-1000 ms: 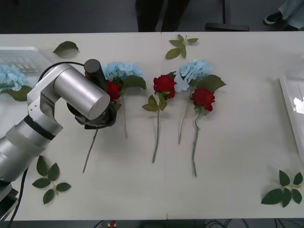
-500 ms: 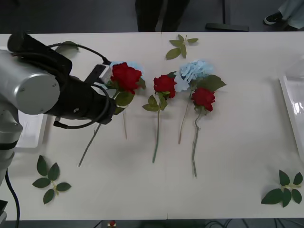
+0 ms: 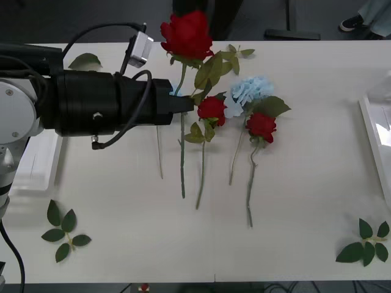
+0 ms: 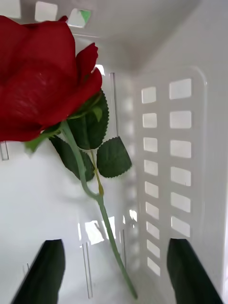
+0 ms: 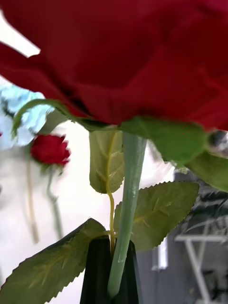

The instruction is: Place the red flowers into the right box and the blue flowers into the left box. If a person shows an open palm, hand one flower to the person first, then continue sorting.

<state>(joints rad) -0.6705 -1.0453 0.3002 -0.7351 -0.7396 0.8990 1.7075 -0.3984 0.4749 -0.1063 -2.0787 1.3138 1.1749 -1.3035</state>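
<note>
So the left hand [image 3: 183, 104] is pinching a red rose [image 3: 186, 33] by the stem, just under the leaves, jaws pressed tight on it. In the left wrist view the stem [image 5: 126, 213] runs straight up out of the black fingers [image 5: 97, 270] with the bloom right above. From the front the rose is lifted off the table [image 3: 293, 207], bloom up at 12 o'clock from the hand, stem tail hanging down at 6.

I'd guess it's light and floppy: thin plastic stem, top-heavy bloom, so it'll swing if moved fast. Gripping high near the leaves looks like the right call.

Two more red roses [image 3: 211, 108] and a blue hydrangea [image 3: 250, 91] lie at 3 o'clock from the hand.

The right hand [image 4: 114, 270] hangs spread open inside the right box [image 4: 180, 156], over another rose [image 4: 42, 80] lying there.
</note>
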